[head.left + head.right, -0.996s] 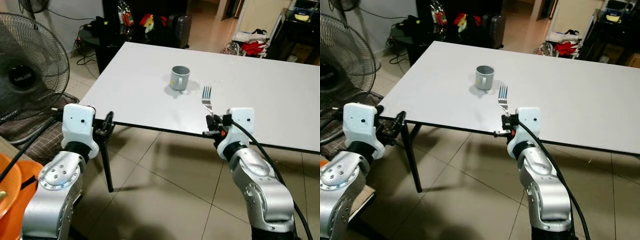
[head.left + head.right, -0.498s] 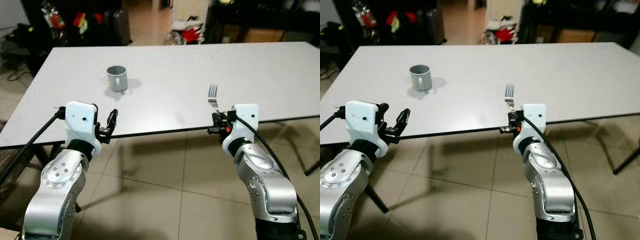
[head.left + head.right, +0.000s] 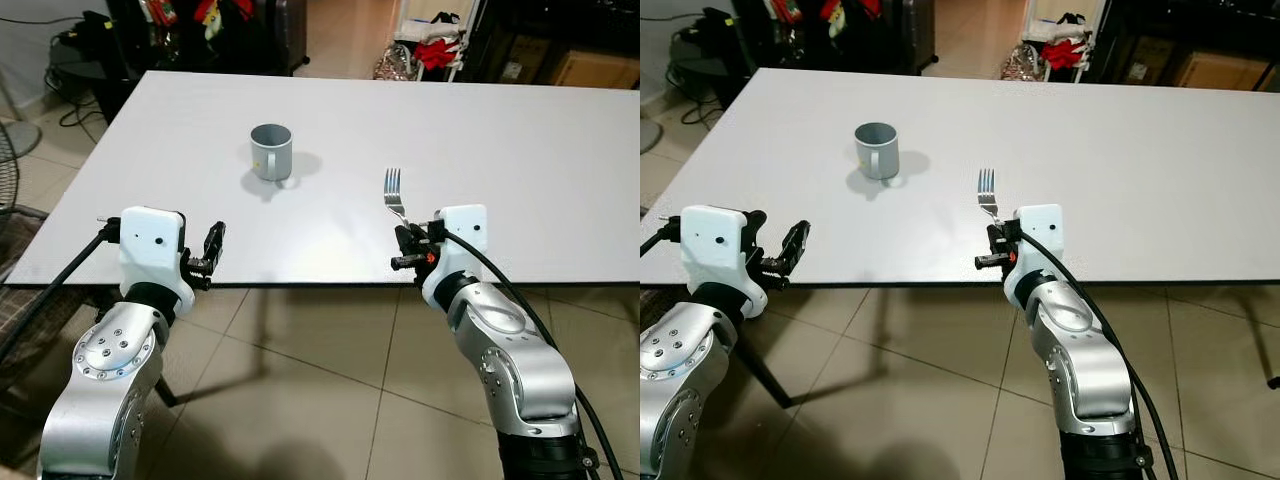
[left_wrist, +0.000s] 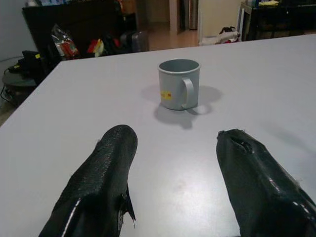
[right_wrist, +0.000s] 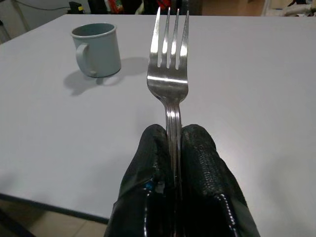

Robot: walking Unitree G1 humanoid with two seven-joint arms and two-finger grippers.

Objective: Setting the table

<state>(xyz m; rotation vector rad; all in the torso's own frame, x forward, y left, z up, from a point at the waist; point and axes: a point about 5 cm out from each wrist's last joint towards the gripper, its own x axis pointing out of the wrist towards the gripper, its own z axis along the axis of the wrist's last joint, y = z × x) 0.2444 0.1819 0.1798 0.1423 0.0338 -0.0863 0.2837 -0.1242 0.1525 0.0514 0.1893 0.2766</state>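
From the head we look forward and down over the near edge of the white table. Each wrist camera sits low, close behind its fingers, looking across the tabletop. All four views share the mug.

camera turned, table squared up

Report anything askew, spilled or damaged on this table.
Nothing stands out. The mug stands upright and unspilled on the white table. The right gripper holds the fork by its handle; the left gripper is open.
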